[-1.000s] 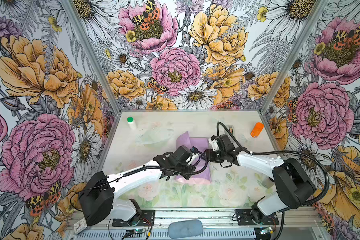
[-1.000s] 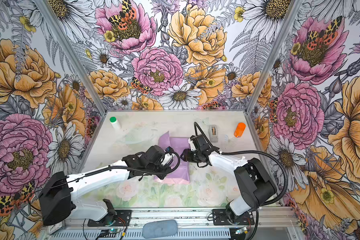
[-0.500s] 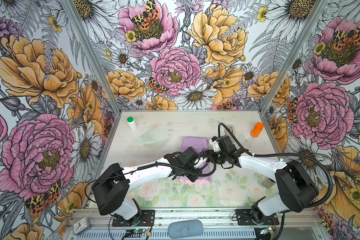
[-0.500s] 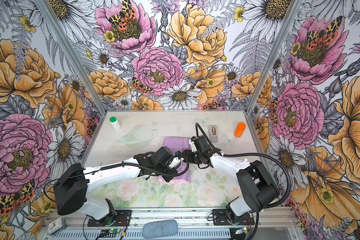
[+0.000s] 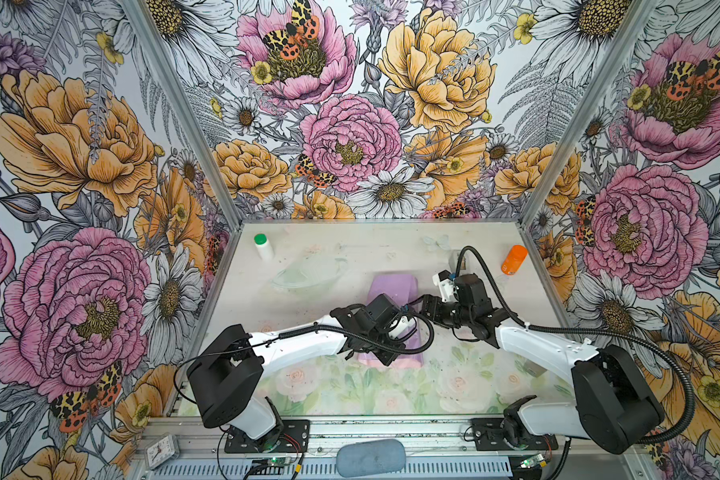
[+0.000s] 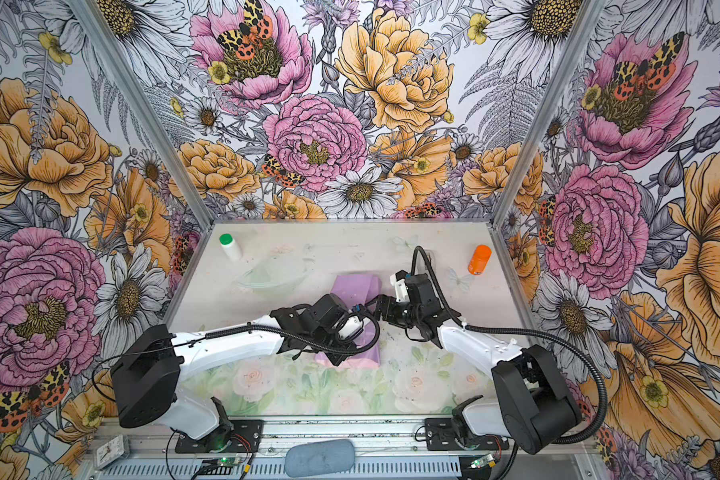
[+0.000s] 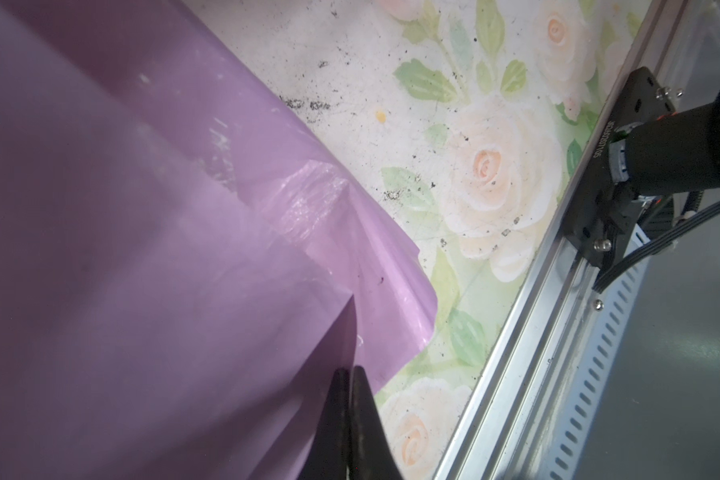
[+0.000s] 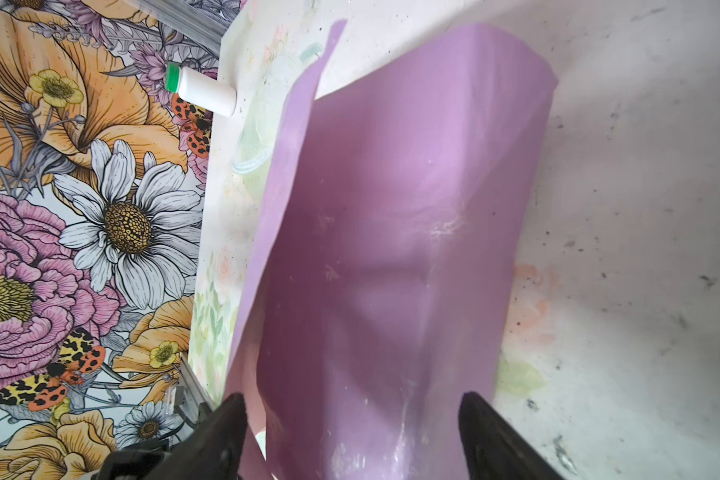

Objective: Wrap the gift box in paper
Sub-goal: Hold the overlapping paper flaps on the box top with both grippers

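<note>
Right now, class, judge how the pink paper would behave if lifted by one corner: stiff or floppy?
Probably floppy: the paper bows and drapes in soft curves. Likely light: the left gripper tents it with a mere pinch. Its crinkled corner suggests it creases easily.

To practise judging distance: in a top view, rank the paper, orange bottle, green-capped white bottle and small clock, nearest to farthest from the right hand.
1. paper, directly at the right hand, mid-table.
2. orange bottle, back right.
3. white bottle, back left.
4. clock, front left, off the table.
</note>
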Controlling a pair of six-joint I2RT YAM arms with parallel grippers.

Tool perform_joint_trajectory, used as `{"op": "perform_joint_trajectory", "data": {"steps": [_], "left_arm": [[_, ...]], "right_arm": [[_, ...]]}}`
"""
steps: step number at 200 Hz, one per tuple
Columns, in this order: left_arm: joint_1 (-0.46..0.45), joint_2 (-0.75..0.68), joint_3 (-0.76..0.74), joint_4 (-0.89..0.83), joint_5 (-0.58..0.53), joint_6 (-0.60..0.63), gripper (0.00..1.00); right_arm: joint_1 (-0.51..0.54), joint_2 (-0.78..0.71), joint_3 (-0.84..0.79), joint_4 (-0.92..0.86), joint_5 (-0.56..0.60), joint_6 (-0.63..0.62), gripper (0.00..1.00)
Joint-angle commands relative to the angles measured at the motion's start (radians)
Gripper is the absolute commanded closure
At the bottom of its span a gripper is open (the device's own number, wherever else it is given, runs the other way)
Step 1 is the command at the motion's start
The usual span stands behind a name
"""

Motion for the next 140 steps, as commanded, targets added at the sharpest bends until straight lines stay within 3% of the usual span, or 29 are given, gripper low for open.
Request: {"op": "perform_joint_trajectory", "data": {"steps": [1,27,56,79,140], "left_arm": [[-0.002,0.007,0.02,0.024,0.029,0.021,1.0],[-0.001,0.011,0.022,0.024,0.031,0.024,1.0],[-0.001,0.018,0.028,0.024,0.038,0.028,1.0],[0.0,0.025,0.036,0.022,0.041,0.033,1.0],[-0.002,0.037,0.06,0.018,0.056,0.041,1.0]], "right_arm": [[-0.015,-0.029,-0.011,0.044,0.008,0.027,0.18],[-0.059,-0.078,-0.068,0.065,0.077,0.076,0.18],[-0.069,-0.065,-0.079,0.09,0.0,0.074,0.17],[-0.05,-0.042,-0.068,0.096,-0.033,0.054,0.17],[0.002,0.046,0.03,-0.028,0.052,-0.026,0.18]]}}
